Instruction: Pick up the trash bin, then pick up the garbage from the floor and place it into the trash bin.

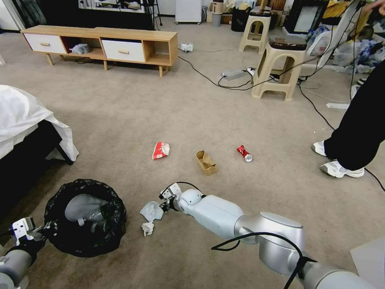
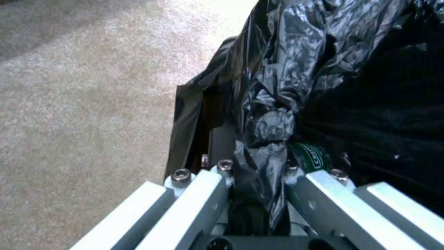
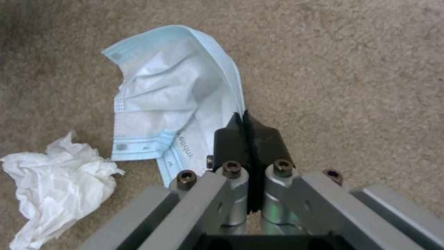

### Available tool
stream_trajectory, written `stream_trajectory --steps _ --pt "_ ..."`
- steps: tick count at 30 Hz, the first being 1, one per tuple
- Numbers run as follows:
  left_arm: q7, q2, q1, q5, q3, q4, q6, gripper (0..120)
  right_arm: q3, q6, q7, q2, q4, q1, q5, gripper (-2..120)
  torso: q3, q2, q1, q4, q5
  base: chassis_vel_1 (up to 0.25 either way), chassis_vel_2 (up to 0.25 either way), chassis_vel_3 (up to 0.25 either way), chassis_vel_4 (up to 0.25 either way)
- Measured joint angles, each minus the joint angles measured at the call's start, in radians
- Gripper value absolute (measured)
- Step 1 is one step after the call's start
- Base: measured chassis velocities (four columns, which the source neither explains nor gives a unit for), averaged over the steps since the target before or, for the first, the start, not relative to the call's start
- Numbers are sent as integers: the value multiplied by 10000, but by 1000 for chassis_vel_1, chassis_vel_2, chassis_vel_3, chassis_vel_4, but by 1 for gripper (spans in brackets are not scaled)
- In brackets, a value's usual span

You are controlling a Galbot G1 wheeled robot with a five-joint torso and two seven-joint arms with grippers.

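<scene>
Beige carpet [image 1: 132, 112] runs across the room to a low wooden TV cabinet [image 1: 100, 45] by the far wall, with two plastic stools [image 1: 276, 68] and trailing cables off to my right. On the floor in front of me lie a red-white snack wrapper [image 1: 161, 150], a crumpled brown paper box [image 1: 206, 162] and a crushed red can [image 1: 244, 153], well apart from one another. Nearer, a pale blue face mask [image 3: 176, 97] and a crumpled white tissue [image 3: 55, 187] sit just beside each other. My right gripper [image 3: 248, 135] is down at the carpet with its black fingertips pressed together on the mask's edge. At my left, the trash bin [image 1: 84, 216] stands low beside me, its black bag [image 2: 296, 76] folded over the rim. My left gripper [image 2: 259, 173] is clamped on that rim and a fold of bag. Inside the bin lie a clear bottle [image 1: 86, 208] and a green-labelled bottle [image 2: 312, 156].
</scene>
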Motion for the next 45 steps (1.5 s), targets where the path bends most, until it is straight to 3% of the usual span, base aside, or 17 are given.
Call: stream_trajectory --steps 21,45 --pt "51 62 -14 45 127 3 -80 1 391 54 138 0 116 -195 -306 0 0 0 0 0 -1 0 0 0 0" --pt "-10 101 46 141 273 -457 5 1 475 -262 1079 -1 1558 207 102 0 0 0 0 1 -1 0 0 0 0"
